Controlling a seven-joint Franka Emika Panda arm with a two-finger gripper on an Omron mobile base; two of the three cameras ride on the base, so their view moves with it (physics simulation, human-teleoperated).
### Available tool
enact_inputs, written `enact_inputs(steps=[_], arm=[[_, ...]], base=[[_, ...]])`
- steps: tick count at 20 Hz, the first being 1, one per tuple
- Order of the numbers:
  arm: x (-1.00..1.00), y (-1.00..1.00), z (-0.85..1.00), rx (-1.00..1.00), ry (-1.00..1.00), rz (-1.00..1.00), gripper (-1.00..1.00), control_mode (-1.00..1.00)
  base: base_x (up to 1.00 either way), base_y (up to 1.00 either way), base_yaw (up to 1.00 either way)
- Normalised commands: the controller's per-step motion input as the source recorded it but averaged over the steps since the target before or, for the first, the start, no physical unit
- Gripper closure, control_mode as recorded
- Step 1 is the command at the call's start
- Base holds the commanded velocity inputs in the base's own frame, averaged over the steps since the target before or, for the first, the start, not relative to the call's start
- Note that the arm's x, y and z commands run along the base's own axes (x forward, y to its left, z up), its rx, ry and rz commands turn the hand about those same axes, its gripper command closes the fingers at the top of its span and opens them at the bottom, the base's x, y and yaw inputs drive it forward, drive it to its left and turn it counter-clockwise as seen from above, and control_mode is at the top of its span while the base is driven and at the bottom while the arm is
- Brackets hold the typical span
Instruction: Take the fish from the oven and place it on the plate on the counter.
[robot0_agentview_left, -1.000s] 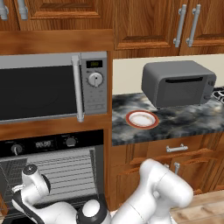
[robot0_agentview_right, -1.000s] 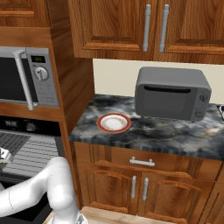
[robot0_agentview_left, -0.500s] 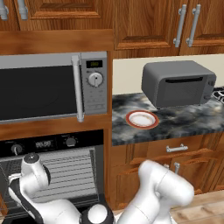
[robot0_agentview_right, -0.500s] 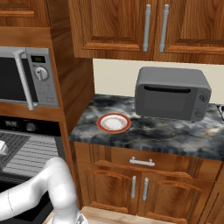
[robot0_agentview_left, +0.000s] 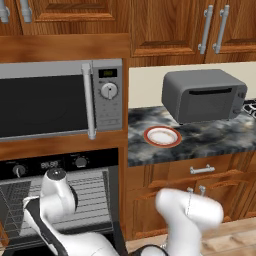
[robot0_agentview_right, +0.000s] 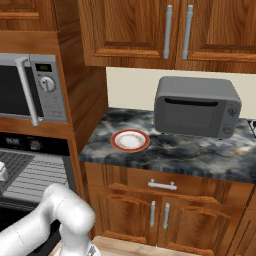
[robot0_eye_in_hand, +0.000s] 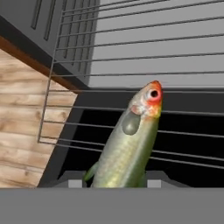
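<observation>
Green fish (robot0_eye_in_hand: 131, 144) sat pinched between our partly closed jaws, its length pointing straight out beyond them over the oven rack (robot0_eye_in_hand: 131, 57).

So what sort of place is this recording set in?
A rendered home kitchen: a built-in oven under a microwave, wooden cabinets, and a marbled counter carrying a toaster oven.
</observation>
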Motion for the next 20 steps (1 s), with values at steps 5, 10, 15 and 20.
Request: enact_inputs(steps=[5,10,15,20], arm=[[-0.80,-0.98,0.83,0.04,-0.03,0.00,1.00,-1.00],[-0.36,-0.89,1.00,0.07,-0.09,0.00,1.00,-1.00],[-0.68,-0.99,1.00,0.09,-0.11,0.00,1.00,-1.00],[-0.53,-1.00,1.00,0.05,-0.15,0.00,1.00,-1.00]], base=[[0.00,0.00,0.00],[0.00,0.00,0.00],[0.00,0.00,0.00],[0.00,0.00,0.00]])
